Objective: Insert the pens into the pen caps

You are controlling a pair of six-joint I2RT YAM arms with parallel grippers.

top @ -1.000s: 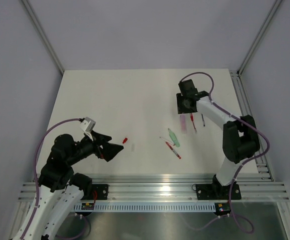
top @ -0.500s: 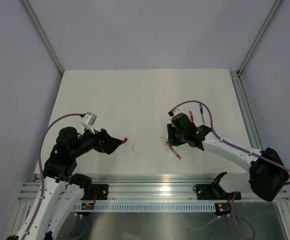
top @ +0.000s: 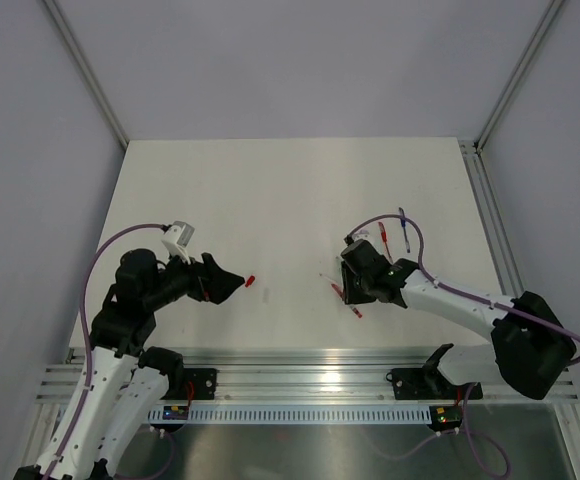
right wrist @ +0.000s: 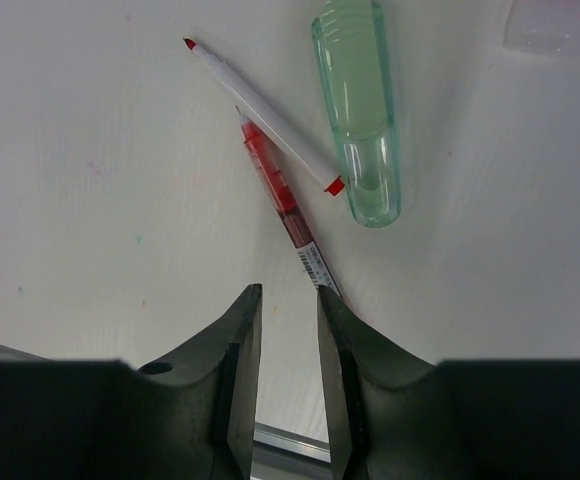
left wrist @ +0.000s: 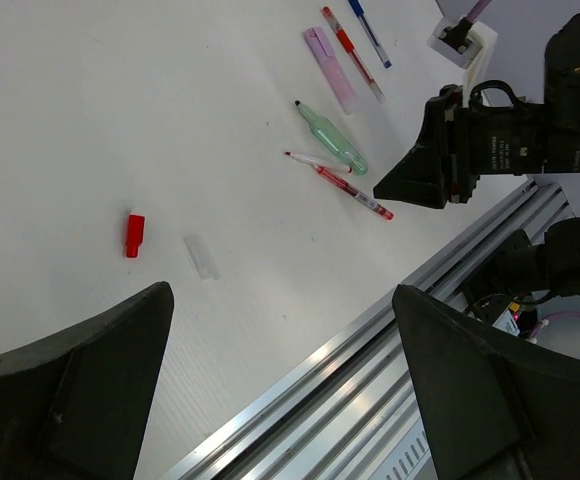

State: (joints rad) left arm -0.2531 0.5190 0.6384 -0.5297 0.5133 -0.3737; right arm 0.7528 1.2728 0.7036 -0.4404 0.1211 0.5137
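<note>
Low over the table, my right gripper (right wrist: 287, 292) (top: 348, 286) hovers with its jaws open by a narrow gap and only bare table between them. A red pen (right wrist: 285, 205) (top: 354, 309) lies just ahead, its lower end passing under the right finger (right wrist: 335, 340). Beside it lie a white pen with a red tip (right wrist: 260, 115) and a thick pale green pen (right wrist: 358, 110). My left gripper (left wrist: 282, 295) (top: 232, 283) is wide open and empty. A red cap (left wrist: 134, 234) (top: 251, 281) and a clear cap (left wrist: 201, 257) lie just beyond it.
Farther back lie a pink pen (left wrist: 329, 83), another red pen (left wrist: 351, 53) (top: 383, 233) and a blue pen (left wrist: 368, 33) (top: 404, 222). An aluminium rail (left wrist: 390, 330) borders the table's near edge. A purple cable (top: 410, 250) loops over the right arm.
My right arm has swung from the back pens down to the front group, over the red pen, and its jaws have narrowed. My left gripper has edged toward the red cap.
</note>
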